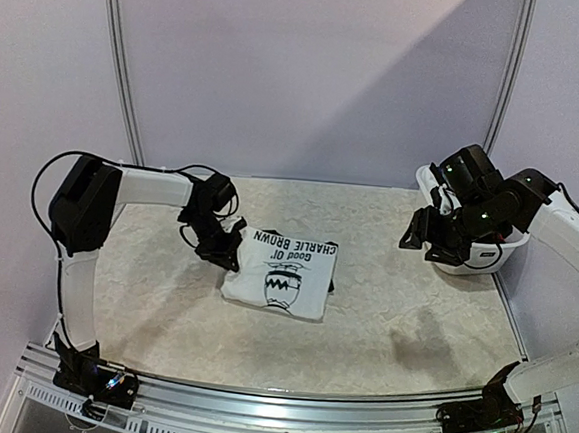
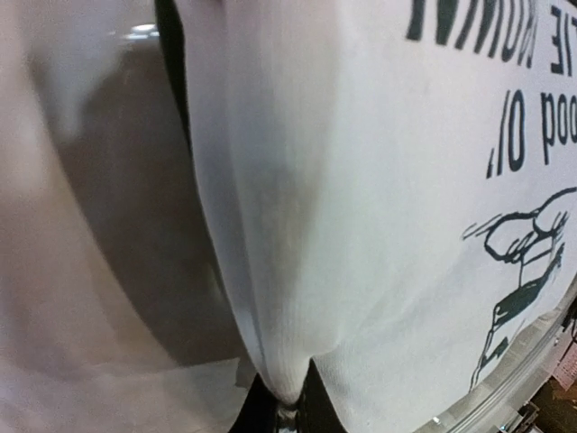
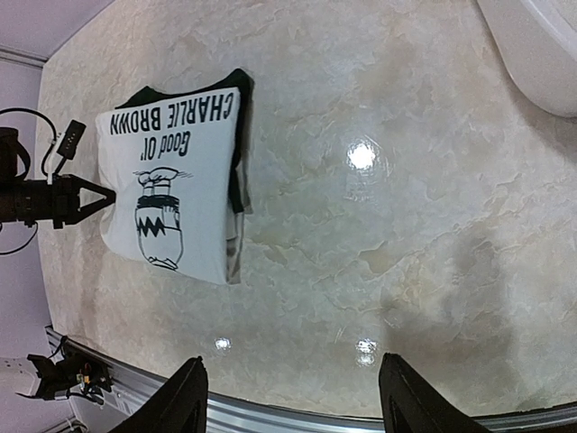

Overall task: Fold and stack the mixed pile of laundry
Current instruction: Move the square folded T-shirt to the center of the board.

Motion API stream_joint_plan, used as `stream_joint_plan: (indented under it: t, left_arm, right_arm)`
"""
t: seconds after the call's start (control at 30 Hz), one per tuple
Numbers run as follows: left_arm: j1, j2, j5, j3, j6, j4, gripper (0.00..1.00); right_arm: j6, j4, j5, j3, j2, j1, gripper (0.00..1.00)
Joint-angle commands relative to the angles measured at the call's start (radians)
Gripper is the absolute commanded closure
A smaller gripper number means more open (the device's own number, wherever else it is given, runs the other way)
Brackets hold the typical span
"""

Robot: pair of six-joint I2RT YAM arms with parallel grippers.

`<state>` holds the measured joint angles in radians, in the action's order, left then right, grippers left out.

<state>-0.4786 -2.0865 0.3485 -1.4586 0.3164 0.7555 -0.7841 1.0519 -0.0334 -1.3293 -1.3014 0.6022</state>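
Observation:
A folded white T-shirt [image 1: 283, 274] with black "Charlie Brown" print lies left of the table's middle. Folded under it are its own dark parts [image 3: 236, 135], whose edges show along one side. My left gripper [image 1: 228, 254] is at the shirt's left edge. In the left wrist view, that gripper [image 2: 288, 417] is shut on a pinched fold of the white T-shirt [image 2: 361, 180]. My right gripper [image 1: 428, 245] hangs open and empty at the far right beside the tub. In its own view, the right gripper [image 3: 288, 370] is high above bare table. Other pieces of the laundry pile show in the tub.
A white plastic tub [image 1: 497, 255] stands at the table's far right edge, partly behind my right arm, its inside partly hidden. The marbled table [image 1: 402, 316] ends at a metal rail [image 1: 285, 402] along the near side. Walls close off the back.

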Motion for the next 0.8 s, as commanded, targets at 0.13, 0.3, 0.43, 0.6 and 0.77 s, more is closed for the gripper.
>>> stream_joint_plan:
  t: [0.13, 0.3, 0.43, 0.6, 0.77]
  left_arm:
    - [0.153, 0.044, -0.304, -0.045, -0.145, 0.232, 1.00]
    - [0.216, 0.040, -0.433, -0.060, -0.177, 0.282, 1.00]
    - [0.245, 0.023, -0.589, -0.088, -0.212, 0.330, 1.00]
    - [0.291, -0.027, -0.843, -0.140, -0.209, 0.404, 1.00]
    - [0.367, -0.045, -0.992, -0.161, -0.204, 0.422, 1.00]
  right_arm:
    - [0.012, 0.000, 0.008, -0.008, -0.012, -0.001, 0.35]
    - [0.019, -0.023, -0.007, -0.014, -0.039, 0.000, 0.35]
    - [0.025, -0.040, -0.020, -0.021, -0.059, 0.001, 0.35]
    - [0.036, -0.049, -0.040, -0.041, -0.085, 0.001, 0.35]
    - [0.050, -0.060, -0.066, -0.061, -0.122, 0.000, 0.35]
